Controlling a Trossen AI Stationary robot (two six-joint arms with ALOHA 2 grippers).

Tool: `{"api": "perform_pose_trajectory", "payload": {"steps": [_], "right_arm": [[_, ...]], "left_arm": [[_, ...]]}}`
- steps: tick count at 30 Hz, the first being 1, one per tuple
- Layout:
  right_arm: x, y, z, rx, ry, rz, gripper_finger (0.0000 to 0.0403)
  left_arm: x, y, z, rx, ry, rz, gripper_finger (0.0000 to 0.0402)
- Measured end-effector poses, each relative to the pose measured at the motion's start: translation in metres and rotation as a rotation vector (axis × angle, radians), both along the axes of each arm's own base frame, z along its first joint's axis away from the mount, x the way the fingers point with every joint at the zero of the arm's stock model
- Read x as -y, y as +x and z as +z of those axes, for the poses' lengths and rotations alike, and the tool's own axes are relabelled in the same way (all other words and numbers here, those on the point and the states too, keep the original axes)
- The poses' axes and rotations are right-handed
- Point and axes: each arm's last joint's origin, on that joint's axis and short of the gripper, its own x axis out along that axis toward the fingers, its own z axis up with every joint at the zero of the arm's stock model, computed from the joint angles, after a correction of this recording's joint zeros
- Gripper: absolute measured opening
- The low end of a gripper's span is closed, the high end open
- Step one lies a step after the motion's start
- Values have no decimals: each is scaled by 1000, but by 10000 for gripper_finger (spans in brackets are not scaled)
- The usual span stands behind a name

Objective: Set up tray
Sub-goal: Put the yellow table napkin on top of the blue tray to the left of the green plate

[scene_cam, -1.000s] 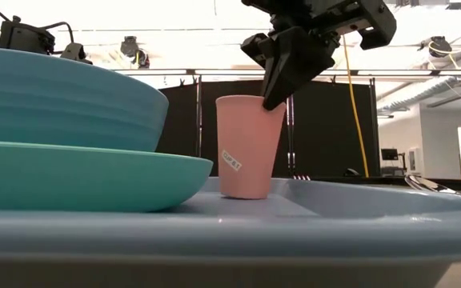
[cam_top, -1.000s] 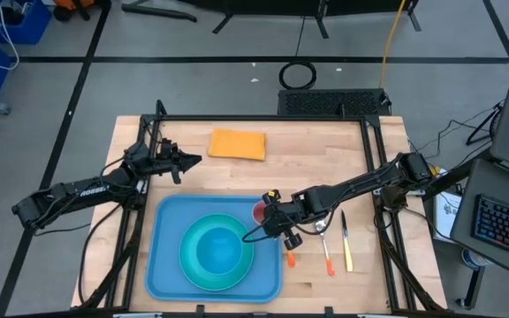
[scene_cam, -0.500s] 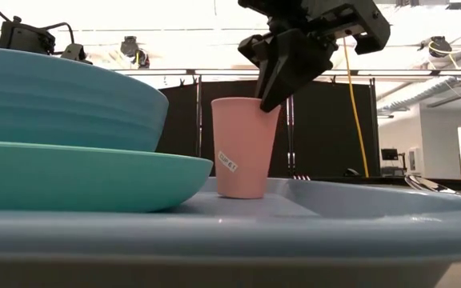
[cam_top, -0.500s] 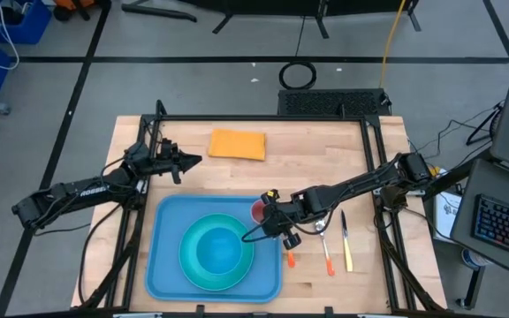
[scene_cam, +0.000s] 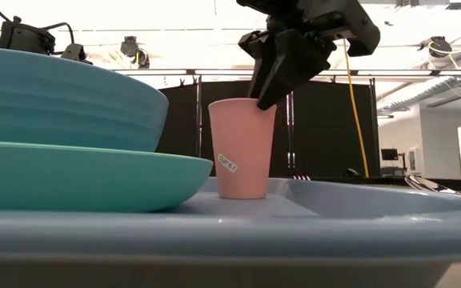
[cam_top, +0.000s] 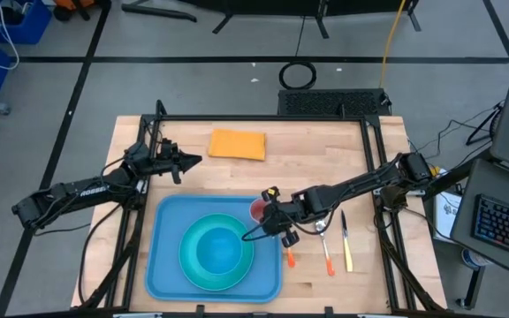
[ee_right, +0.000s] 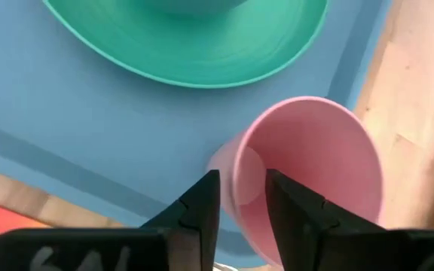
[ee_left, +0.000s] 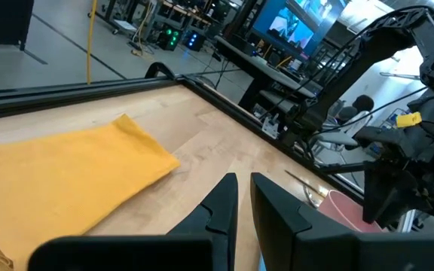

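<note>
At the far right corner of the tray (cam_top: 162,265), the right gripper (ee_right: 239,197) is seen with its two fingers straddling the rim of a pink cup (scene_cam: 242,149), one inside the wall and one outside, slightly open around it. The cup is observed upright with its base on the tray floor, just right of a teal plate (cam_top: 194,263) in which a blue bowl (cam_top: 220,250) is seated. The tray itself lies on the near middle of the wooden table (cam_top: 307,150), its long axis running left to right, directly beneath and to the left of the gripper; any release is therefore judged to need only a parting of the fingers and a lift straight up. Cutlery (cam_top: 346,242) is noted on the bare wood to the right, nearer this arm. The left gripper (ee_left: 242,197) is held well apart, fingers together, near a yellow cloth (cam_top: 237,144) at the far side.
</note>
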Motion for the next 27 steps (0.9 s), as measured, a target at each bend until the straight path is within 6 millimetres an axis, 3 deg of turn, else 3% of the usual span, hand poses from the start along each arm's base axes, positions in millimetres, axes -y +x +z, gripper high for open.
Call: {"api": "perform_pose_trajectory", "payload": {"steps": [9, 20, 27], "right_arm": [[-1, -4, 12, 47, -11, -9, 94], [2, -18, 46, 154, 53, -53, 96], [-3, -25, 45, 202, 84, -51, 89]], "left_arm": [[0, 0, 0, -1, 8, 0, 42], [0, 0, 0, -4, 17, -2, 42], [2, 1, 0, 9, -39, -25, 42]]}}
